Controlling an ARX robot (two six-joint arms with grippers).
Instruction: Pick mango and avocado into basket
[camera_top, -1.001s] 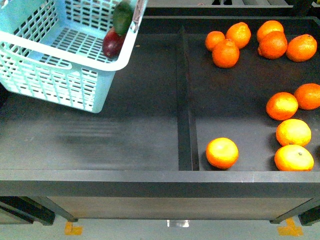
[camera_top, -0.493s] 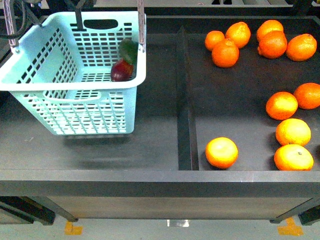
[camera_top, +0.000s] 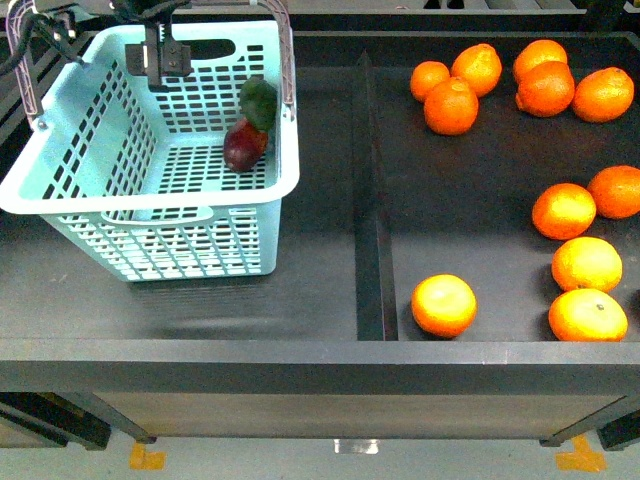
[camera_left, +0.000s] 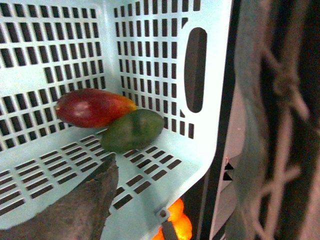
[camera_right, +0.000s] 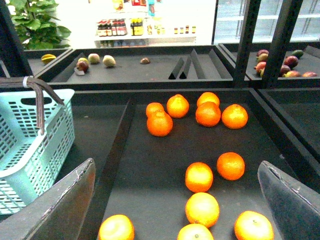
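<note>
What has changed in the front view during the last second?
The basket swung from the top left corner toward the middle and levelled, hanging by its handles from the left gripper. The mango and avocado shifted slightly inside it. The oranges stayed put.

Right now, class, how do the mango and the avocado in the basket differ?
Colour: the mango is deep red shading to orange at one end; the avocado is dull dark green.
Shape: the mango looks longer and slimmer, the avocado plumper.
Place: the avocado lies nearer the basket's handle-slot wall; the mango lies behind it.
Shared: both lie on their sides on the basket floor, touching.
</note>
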